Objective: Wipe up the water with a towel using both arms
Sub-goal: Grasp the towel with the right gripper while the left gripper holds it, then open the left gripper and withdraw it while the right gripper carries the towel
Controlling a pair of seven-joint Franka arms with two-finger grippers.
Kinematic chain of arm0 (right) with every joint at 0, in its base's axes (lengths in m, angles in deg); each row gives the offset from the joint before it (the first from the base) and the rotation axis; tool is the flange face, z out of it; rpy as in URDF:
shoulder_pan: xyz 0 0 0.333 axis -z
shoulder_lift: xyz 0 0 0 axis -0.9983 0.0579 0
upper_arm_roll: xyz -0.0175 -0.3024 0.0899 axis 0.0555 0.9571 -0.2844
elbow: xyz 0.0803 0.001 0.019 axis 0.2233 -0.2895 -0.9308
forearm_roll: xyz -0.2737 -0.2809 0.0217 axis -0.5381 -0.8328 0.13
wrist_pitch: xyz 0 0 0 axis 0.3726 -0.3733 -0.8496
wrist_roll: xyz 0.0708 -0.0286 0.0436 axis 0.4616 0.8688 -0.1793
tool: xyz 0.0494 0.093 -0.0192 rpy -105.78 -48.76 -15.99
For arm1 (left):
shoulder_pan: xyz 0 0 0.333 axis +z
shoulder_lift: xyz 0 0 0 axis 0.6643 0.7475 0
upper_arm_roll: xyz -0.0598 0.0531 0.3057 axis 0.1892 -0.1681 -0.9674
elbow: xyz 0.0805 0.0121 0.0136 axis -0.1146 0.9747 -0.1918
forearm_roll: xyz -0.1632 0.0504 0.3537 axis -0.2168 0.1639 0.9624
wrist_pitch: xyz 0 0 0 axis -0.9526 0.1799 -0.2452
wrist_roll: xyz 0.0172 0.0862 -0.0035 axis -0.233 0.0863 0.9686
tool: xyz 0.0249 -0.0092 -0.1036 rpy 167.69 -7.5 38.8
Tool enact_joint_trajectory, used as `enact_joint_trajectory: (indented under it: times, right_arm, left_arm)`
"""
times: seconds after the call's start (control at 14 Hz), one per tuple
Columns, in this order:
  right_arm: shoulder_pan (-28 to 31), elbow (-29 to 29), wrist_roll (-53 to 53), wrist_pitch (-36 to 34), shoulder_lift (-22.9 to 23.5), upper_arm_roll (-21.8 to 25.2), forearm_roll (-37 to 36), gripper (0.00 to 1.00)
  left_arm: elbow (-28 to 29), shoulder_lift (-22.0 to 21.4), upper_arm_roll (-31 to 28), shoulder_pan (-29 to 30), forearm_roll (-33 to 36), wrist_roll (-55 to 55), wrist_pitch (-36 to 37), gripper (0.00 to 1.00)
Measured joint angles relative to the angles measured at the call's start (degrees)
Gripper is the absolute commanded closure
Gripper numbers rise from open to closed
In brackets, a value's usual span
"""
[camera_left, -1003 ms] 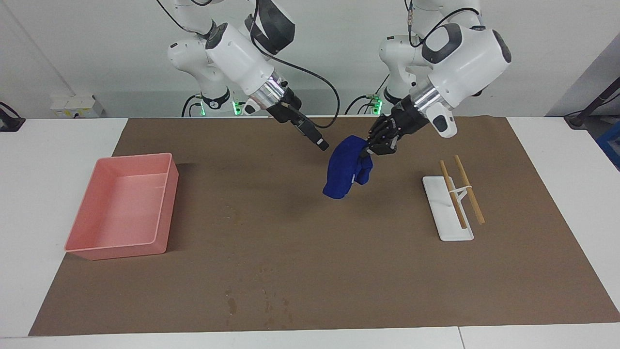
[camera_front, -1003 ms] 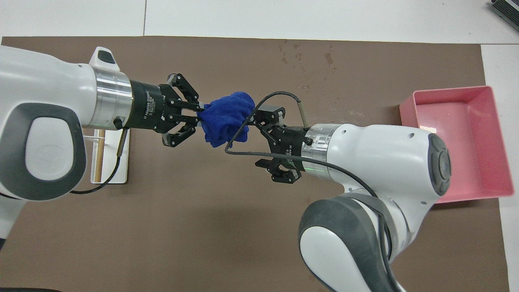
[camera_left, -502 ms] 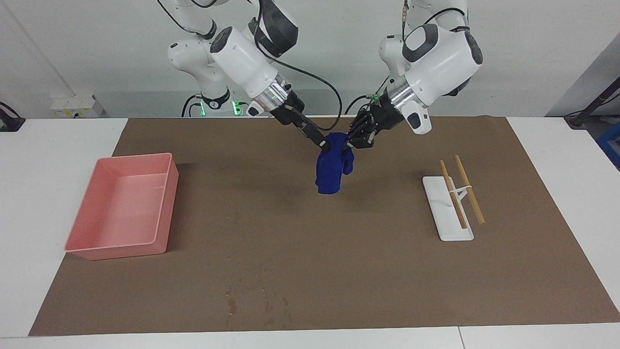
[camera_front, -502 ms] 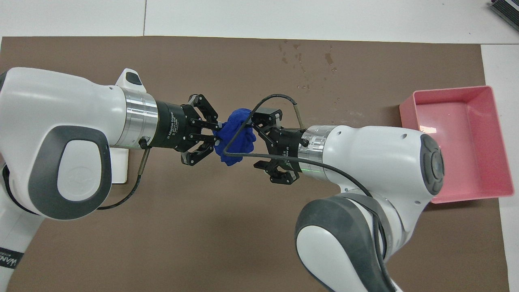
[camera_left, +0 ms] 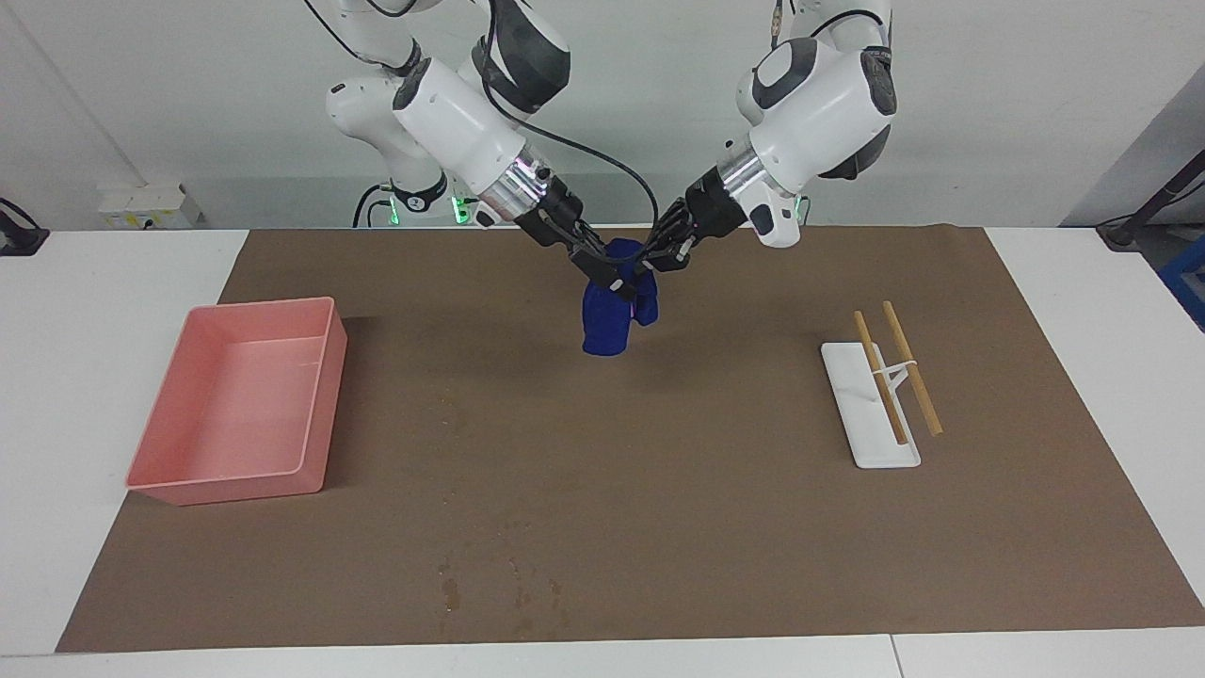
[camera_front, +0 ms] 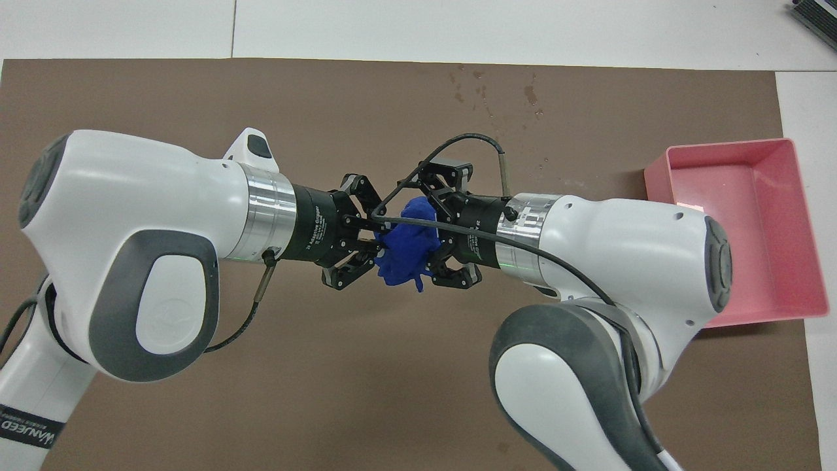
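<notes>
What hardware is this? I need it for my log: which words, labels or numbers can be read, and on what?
"2F Adaptive Gripper", as far as it reads: black body of the left gripper, which grips the towel.
"WANJEED", cut off by the picture's edge: left arm.
White print on the right gripper, at the towel: too small to read.
No other text.

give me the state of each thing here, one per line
towel: bunched, hanging in the air between both grippers, off the mat
left gripper: shut on the towel, over the mat
right gripper: at the towel
pink bin: empty, upright on the mat
chopsticks: lying across the white rest
mat: flat, stained near the edge farthest from the robots
</notes>
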Motion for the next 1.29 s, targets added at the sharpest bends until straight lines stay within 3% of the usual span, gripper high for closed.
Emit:
enact_joint_trajectory:
  times: [0.21,0.29,0.5,1.0,1.07,1.15,1.22,1.29]
  right_arm:
    - [0.00,-0.52,1.09,0.01,0.01,0.00,0.08,0.00]
    - [-0.03,-0.85,1.09,0.19,0.01,0.00,0.10,0.22]
    - [-0.26,-1.22,0.95,1.95,0.01,-0.19,0.10,1.00]
    - [-0.10,-1.24,-4.26,0.82,-0.04,0.07,0.10,1.00]
    - [0.02,-1.18,-7.09,-1.01,-0.10,0.30,0.08,1.00]
    - [0.58,-1.00,-10.41,-3.54,-0.19,0.48,-0.37,1.00]
    - [1.61,-0.60,-13.64,-6.80,-0.35,0.51,-1.36,1.00]
    - [2.79,-0.28,-16.49,-10.70,-0.58,0.51,-3.22,1.00]
  left_arm:
    - [-0.01,-0.83,-0.70,0.07,-2.20,-0.92,-0.69,1.00]
    - [-0.01,-1.34,-0.87,0.09,-2.75,-1.03,-1.13,1.00]
    - [0.01,-1.78,-0.68,-0.01,-3.82,-1.03,-3.17,1.00]
    - [0.38,-1.78,-0.64,-0.03,-4.03,-1.04,-3.92,1.00]
    - [0.57,-1.78,-0.63,-0.04,-4.02,-1.10,-3.91,0.88]
    - [0.83,-1.78,-0.55,-0.08,-4.02,-1.27,-3.86,0.30]
    - [1.08,-1.78,-0.36,-0.18,-4.02,-1.33,-3.86,0.00]
    - [1.08,-1.79,-0.14,-0.24,-4.03,-1.33,-4.18,0.00]
